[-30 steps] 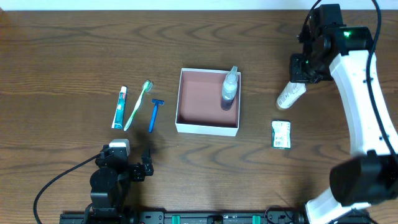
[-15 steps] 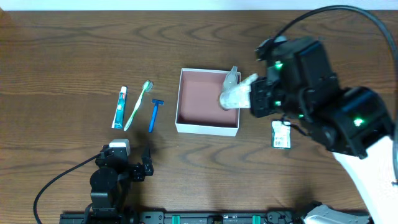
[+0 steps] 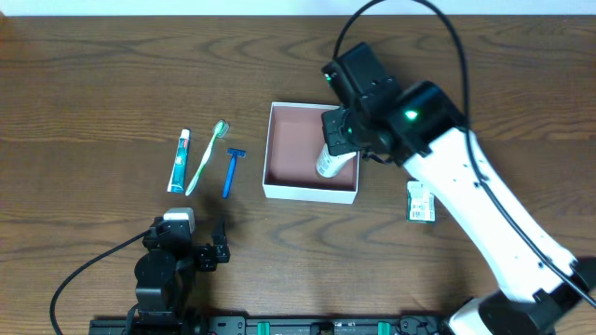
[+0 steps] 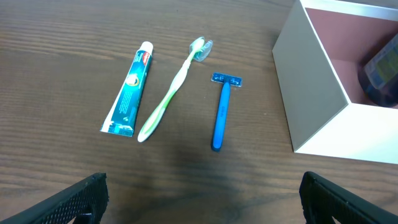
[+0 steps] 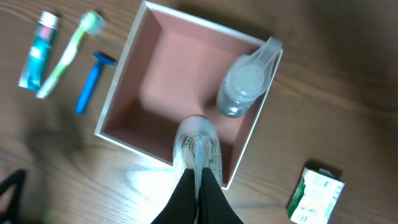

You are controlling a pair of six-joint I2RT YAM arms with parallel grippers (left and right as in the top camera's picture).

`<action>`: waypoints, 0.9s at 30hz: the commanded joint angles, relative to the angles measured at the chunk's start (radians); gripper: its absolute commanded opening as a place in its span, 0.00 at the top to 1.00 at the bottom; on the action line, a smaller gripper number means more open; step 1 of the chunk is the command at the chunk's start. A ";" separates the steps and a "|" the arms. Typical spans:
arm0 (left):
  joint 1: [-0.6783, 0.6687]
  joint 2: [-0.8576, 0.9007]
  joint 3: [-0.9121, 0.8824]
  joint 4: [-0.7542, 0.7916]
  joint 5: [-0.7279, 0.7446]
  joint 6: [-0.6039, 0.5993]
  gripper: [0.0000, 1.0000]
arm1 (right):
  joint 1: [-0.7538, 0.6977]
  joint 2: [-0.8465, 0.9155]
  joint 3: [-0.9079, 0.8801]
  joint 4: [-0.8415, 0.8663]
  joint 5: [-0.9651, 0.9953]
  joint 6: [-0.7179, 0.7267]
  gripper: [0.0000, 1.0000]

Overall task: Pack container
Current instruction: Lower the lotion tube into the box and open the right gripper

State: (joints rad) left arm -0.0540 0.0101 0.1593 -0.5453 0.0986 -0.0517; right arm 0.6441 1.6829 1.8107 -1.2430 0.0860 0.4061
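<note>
Desk (image 3: 93, 74): dark wood grain; everything lies on it, below both pincers.

Right arm (image 3: 484, 200): reaches over the container. As I judge it, the step in hand is setting the tube into the box. To do it well, carry the tube a touch farther from the near wall, over the bare floor, lower it flat beside the bottle and only then let go. Dropped where it hangs, it could catch the rim.

Container (image 3: 307, 194): right under the right pincer, well ahead of the left one. It is a shallow, square, lidless box with thin white walls and a reddish-brown floor, mostly bare.

Right pincer (image 5: 198, 179): clenched on the flat crimped end of the tube, pointing down into the box.

Left pincer (image 4: 202, 205): released, its fingers spread wide, low near the desk and grasping nothing.

Tube (image 5: 198, 149): white with faint print, hanging from the right pincer at the container's near wall. I cannot tell if it touches the floor.

Bottle (image 5: 245, 87): clear, lying in the box just beyond the tube, its neck on the far corner.

Toothbrush (image 4: 171, 93): green, out ahead of the left pincer, between the toothpaste (image 4: 127, 90) and the blue razor (image 4: 219, 112). All three wait outside the box.

Packet (image 5: 318, 190): green and white, on the desk beside the right pincer, outside the box.
</note>
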 commanded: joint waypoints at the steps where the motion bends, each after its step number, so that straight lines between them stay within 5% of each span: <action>1: 0.005 -0.006 -0.012 0.001 0.006 -0.001 0.02 | 0.004 0.055 0.010 -0.006 0.077 0.028 0.99; 13: 0.005 -0.006 -0.012 0.001 0.006 -0.001 0.02 | 0.002 0.223 0.009 0.010 0.143 0.054 0.97; 16: 0.005 -0.006 -0.012 0.001 0.006 -0.001 0.02 | 0.002 0.225 0.009 0.012 0.131 0.058 0.57; 22: 0.005 -0.006 -0.012 0.001 0.006 -0.001 0.02 | 0.002 0.143 0.009 0.021 0.136 0.053 0.36; 27: 0.005 -0.006 -0.012 0.001 0.006 -0.001 0.02 | -0.022 -0.011 0.009 0.011 0.162 0.041 0.29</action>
State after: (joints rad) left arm -0.0540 0.0101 0.1593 -0.5453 0.0986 -0.0517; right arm 0.6411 1.8019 1.8099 -1.2259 0.2138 0.4522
